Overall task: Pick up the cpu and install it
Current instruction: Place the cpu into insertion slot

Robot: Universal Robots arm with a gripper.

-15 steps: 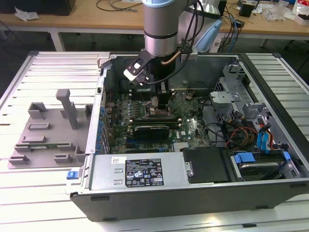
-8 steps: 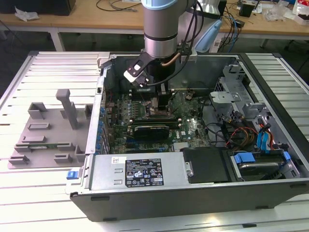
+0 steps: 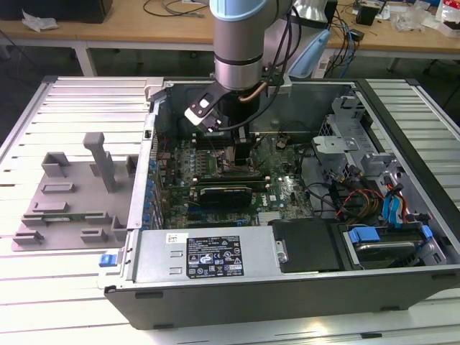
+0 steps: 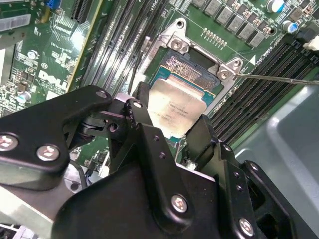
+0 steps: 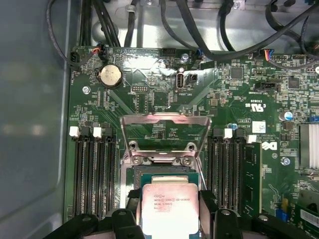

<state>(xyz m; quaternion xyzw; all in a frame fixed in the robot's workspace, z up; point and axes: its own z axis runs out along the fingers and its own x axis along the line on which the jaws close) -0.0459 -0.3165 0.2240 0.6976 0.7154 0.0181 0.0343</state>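
Gripper (image 4: 172, 122) fingers (image 4: 140, 113) are clamped on 2 sides of the cpu (image 4: 178, 102), down inside the open computer case (image 3: 302, 298). The cpu sits right over the socket (image 4: 192, 62) on the green board (image 5: 149, 94), and the metal bracket (image 5: 164, 118) is flipped open just beside it. From where I stand, I can't tell if the cpu touches the socket.

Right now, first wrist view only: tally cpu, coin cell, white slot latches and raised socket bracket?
cpu: 1
coin cell: 1
white slot latches: 4
socket bracket: 1
Total: 7
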